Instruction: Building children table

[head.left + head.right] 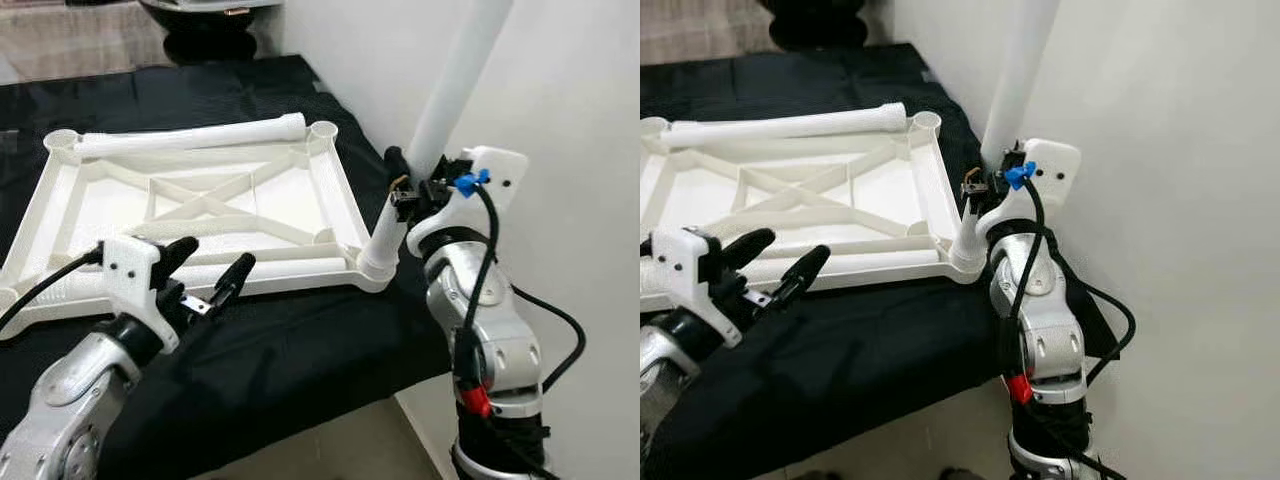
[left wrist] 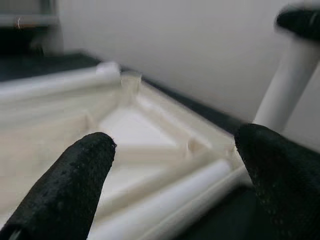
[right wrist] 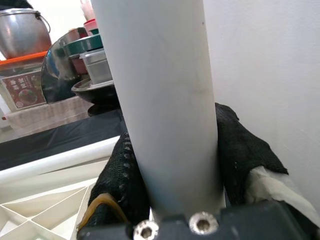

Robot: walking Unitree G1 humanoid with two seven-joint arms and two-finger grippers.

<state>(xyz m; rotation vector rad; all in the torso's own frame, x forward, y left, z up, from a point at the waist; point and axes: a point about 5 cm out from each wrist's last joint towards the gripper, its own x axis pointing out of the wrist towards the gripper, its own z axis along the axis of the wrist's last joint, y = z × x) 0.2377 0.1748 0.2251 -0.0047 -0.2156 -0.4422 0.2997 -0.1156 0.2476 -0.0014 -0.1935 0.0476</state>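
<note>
Right gripper (image 1: 412,186) fingers clenched on leg (image 1: 455,85), leaning in corner socket (image 1: 377,262): may jam. Left gripper (image 1: 210,270) fingers released.

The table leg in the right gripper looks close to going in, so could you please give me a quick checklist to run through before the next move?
1. Right gripper shut on the table leg: ok, fingers wrap it in the right wrist view.
2. Leg's lower end at the near right corner socket of the upturned tabletop: ok.
3. Leg upright: not ok, it tilts away from the tabletop.
4. Leg fully seated: cannot tell.
5. Left gripper open, hovering over the near rim, ready to steady: ok.
6. Spare leg lying along the far rim, out of the way: ok.
</note>
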